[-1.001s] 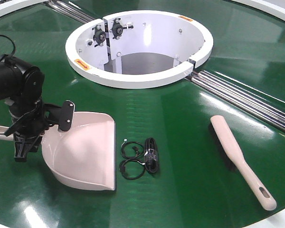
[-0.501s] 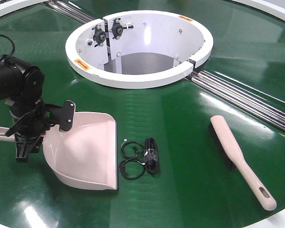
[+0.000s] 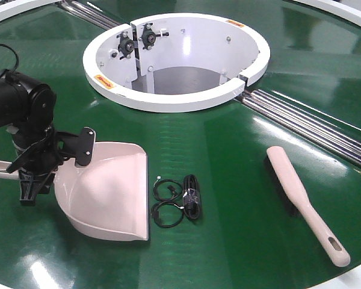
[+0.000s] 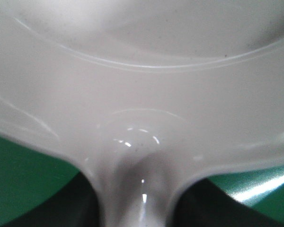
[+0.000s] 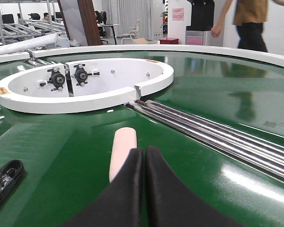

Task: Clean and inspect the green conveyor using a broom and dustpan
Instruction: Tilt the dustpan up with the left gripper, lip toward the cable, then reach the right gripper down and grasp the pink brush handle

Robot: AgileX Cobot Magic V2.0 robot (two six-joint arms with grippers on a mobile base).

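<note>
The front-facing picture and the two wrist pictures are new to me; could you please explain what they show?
This is a two-armed robot. The front view looks down on a green conveyor, where a dustpan, a coiled black cable and a broom lie. The left wrist camera sits behind the left claw, which appears to grip the dustpan's handle, so the pan fills that picture. The right wrist camera looks past the right claw, shut and empty, with the broom's end showing beyond it.

My left gripper (image 3: pixel 36 174) covers much of the dustpan (image 3: pixel 108 192) handle, whose end runs off the left edge, the left wrist view is mere pale blur, and my right gripper (image 5: pixel 143 153) hides most of the broom (image 5: pixel 122 146).
</note>
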